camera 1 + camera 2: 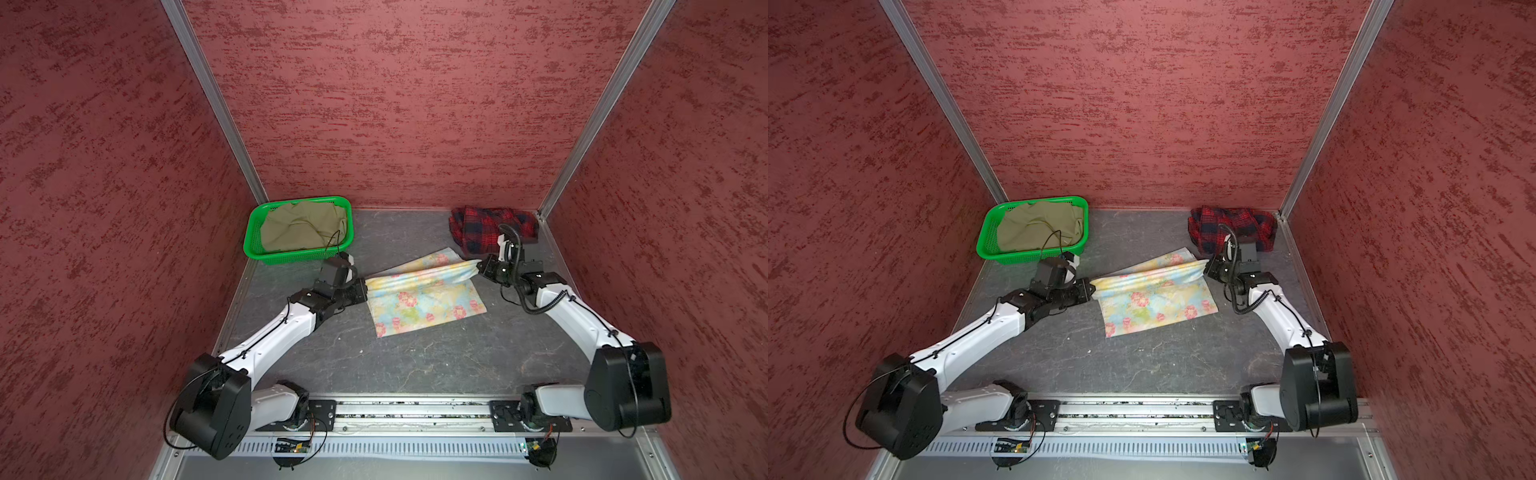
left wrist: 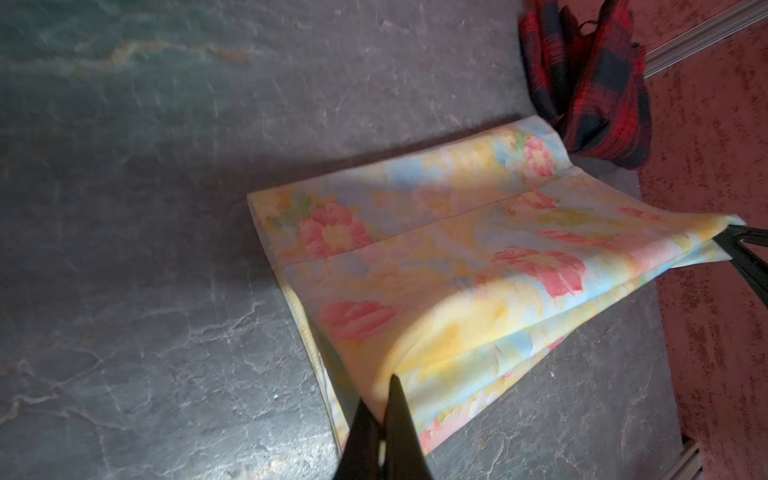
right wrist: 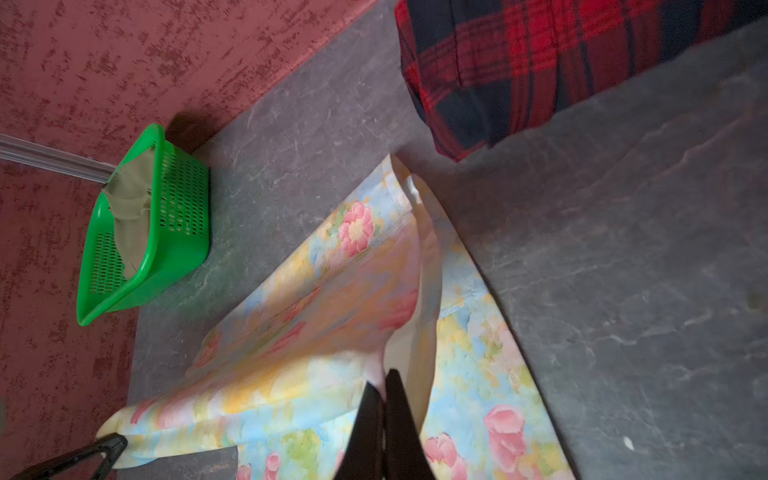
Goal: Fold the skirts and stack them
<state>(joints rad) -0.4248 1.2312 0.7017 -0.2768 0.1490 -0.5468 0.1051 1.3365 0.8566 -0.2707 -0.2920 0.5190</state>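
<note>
The floral skirt [image 1: 424, 301], pastel yellow and blue with pink flowers, lay between the two grippers, most of it spread flat on the table. One fold of it stood raised off the table as a taut, gathered band. The left gripper [image 1: 365, 287] and the right gripper [image 1: 480, 264] were each pinched closed on one end of that band. The plaid skirt [image 1: 492, 228], red and navy, sat bunched in a heap just beyond the right gripper, near the floral skirt's far corner. The olive skirt [image 1: 301, 226], plain and crumpled, filled the green basket [image 1: 253, 245] just beyond the left gripper.
</note>
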